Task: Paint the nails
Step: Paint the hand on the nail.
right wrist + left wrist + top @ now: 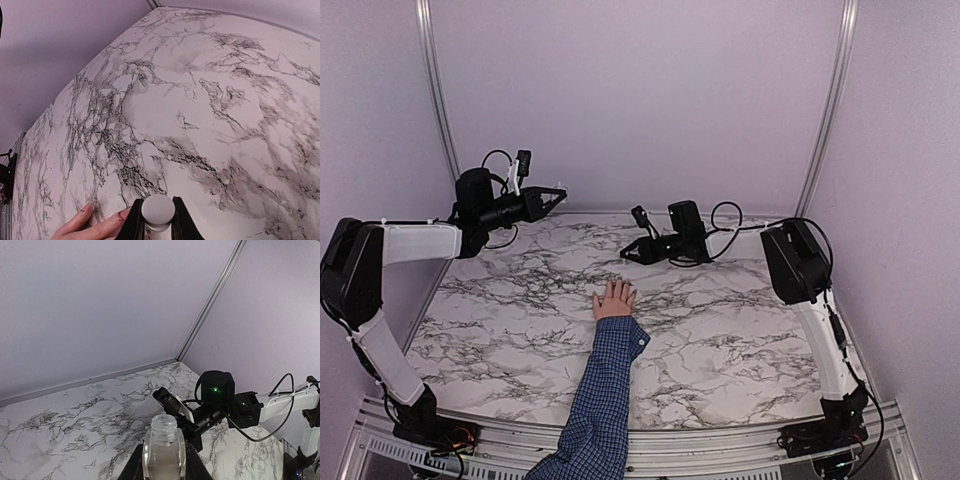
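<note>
A small light-skinned hand [614,300] in a blue checked sleeve [605,390] lies flat on the marble table [720,330], fingers spread towards the back. In the right wrist view two fingers [95,227] show at the lower left, and their nails [123,214] look dark-tinted. My right gripper [158,220] is shut on a round white cap [158,209], just right of those fingertips; anything under the cap is hidden. In the top view the right gripper [630,252] hovers just behind the hand. My left gripper [555,195] is raised at the back left, shut on a clear open-necked glass bottle [164,447].
Lilac walls with metal corner posts [438,100] close in the table on three sides. The sleeved arm crosses the front edge [720,440] between my two arm bases. The right arm's cable [730,215] loops above its wrist.
</note>
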Tool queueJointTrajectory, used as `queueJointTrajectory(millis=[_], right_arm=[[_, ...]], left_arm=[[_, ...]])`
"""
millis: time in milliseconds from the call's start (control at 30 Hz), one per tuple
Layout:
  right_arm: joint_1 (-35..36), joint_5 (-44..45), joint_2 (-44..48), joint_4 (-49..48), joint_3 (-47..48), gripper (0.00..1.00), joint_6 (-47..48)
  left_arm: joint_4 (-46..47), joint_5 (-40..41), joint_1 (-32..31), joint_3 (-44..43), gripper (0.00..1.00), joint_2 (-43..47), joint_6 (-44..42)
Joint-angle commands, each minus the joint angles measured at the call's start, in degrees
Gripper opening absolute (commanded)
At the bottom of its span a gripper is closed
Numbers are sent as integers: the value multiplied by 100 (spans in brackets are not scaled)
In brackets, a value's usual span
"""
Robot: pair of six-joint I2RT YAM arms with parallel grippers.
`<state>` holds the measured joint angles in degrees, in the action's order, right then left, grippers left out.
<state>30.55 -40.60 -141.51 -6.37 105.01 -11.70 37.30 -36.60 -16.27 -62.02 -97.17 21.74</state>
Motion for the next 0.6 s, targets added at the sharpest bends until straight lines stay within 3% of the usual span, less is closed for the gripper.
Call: queueJointTrajectory(millis=[0,567], right_arm=[[-49,7,351,-31,-61,0,105],[108,-444,133,-222,-158,0,-154]], left_arm=[[252,-33,19,-48,0,84,4],[254,-33,19,-32,0,96,4]])
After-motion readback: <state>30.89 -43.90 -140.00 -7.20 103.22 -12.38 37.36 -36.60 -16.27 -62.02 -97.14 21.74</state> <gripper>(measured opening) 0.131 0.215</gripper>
